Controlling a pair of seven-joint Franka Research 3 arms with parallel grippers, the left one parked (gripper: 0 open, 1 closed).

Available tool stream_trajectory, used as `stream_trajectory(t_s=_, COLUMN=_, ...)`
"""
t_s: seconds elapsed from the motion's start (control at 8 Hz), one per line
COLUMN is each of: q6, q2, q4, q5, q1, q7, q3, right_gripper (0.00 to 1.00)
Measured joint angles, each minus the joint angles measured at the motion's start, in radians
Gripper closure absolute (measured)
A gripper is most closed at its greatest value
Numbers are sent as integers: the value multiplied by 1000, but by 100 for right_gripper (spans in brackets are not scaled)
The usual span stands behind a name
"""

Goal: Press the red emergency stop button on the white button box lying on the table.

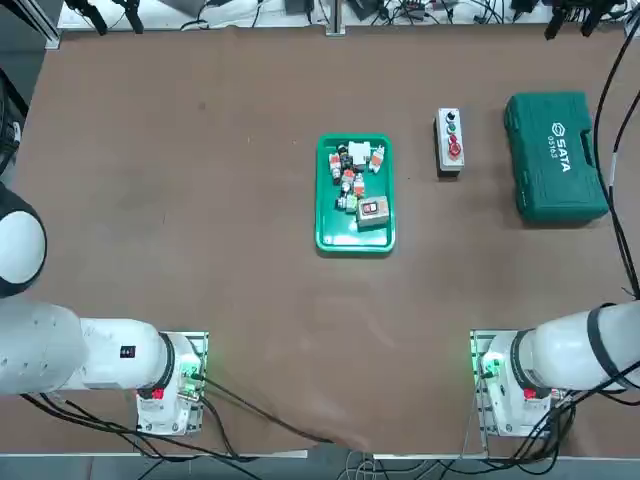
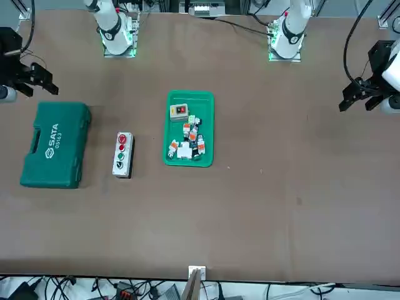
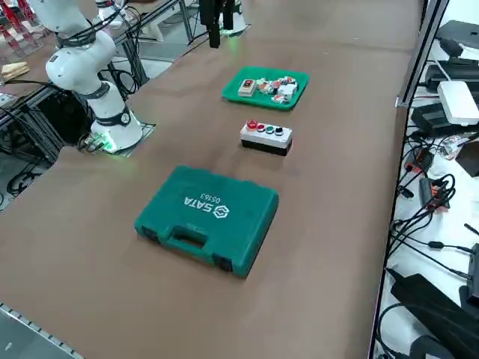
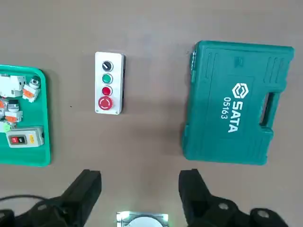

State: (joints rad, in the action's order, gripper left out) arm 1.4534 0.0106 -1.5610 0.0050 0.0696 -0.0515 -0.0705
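Observation:
The white button box [image 1: 449, 167] [image 2: 123, 164] [image 3: 266, 138] [image 4: 117, 85] lies flat on the brown table [image 1: 200, 220], between a green tray and a green case. The red emergency stop button [image 1: 454, 150] [image 2: 122, 139] [image 3: 252, 125] [image 4: 105, 102] is the big round knob at one end of its row of buttons. My right gripper [image 4: 139, 179] [image 2: 39, 84] hangs high over the table on the robot's side of the box, well apart from it. Its two black fingers [image 4: 90, 182] stand wide open with nothing between them.
A green SATA case [image 1: 555, 155] [image 2: 55, 145] [image 3: 209, 217] [image 4: 236, 101] lies to the right of the box. A green tray [image 1: 355, 243] [image 2: 187, 95] [image 4: 23, 158] of small parts sits to its left. Cables run along the table's edges.

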Motion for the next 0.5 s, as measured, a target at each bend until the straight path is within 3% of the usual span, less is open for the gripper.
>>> stream_trajectory(t_s=0.12, q6=-1, q2=8, q4=0, q5=0, q1=0, q7=6, q3=0, right_gripper=3)
stream_trajectory(t_s=0.25, q6=-2, q2=13, q4=-1, q5=0, q1=0, q7=14, q3=0, right_gripper=15)
stream_trajectory(t_s=0.38, q6=-3, q2=17, q4=-1, q5=0, q1=0, q7=16, q3=0, right_gripper=20)
stream_trajectory(t_s=0.5, q6=-8, q2=21, q4=-1, q5=0, q1=-1, q7=16, q3=0, right_gripper=44)
